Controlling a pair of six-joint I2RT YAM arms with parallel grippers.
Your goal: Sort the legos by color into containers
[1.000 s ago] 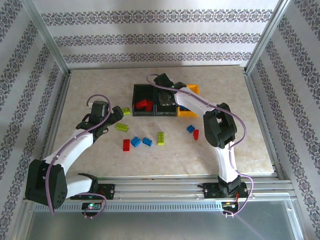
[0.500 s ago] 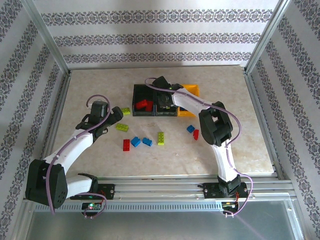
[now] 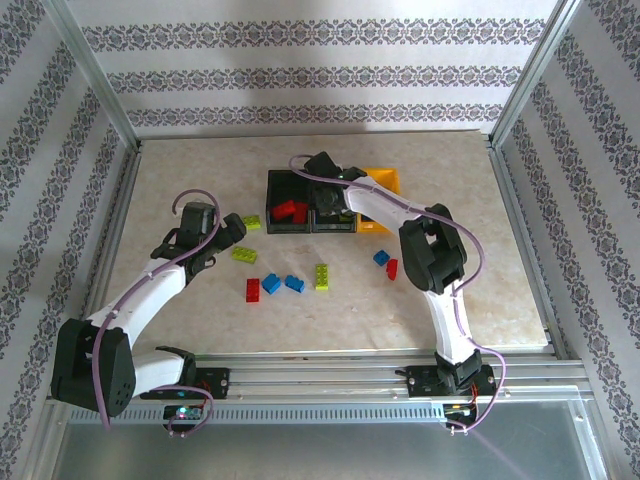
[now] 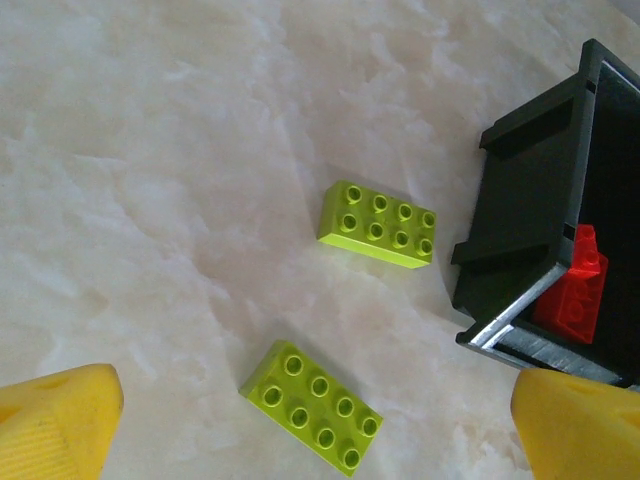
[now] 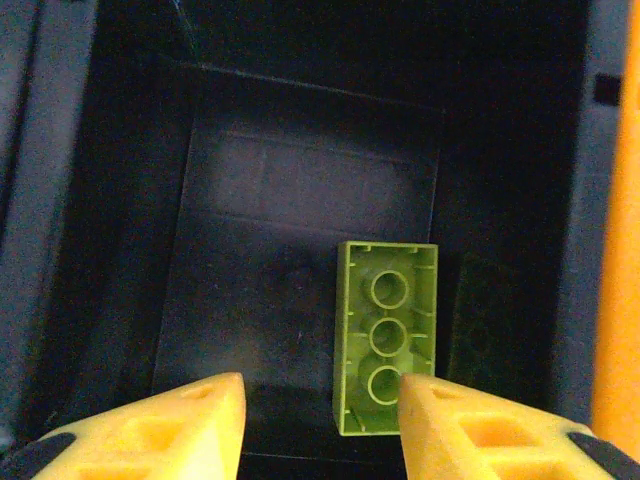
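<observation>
Over the middle black bin (image 5: 250, 200), the right gripper (image 5: 320, 430) is seen with its fingers partly parted and nothing clamped between them. A lime green brick (image 5: 386, 335) lies studs-down on that bin's floor, just beyond the fingertips. Red bricks (image 4: 575, 290) are kept in the left black bin (image 4: 530, 190), and the yellow-orange bin (image 3: 388, 180) is joined at the right end. Further left, the left gripper (image 4: 315, 405) is spread wide and empty above the table (image 4: 150, 150), where a far lime brick (image 4: 378, 222) and a near lime brick (image 4: 312, 420) are left loose.
</observation>
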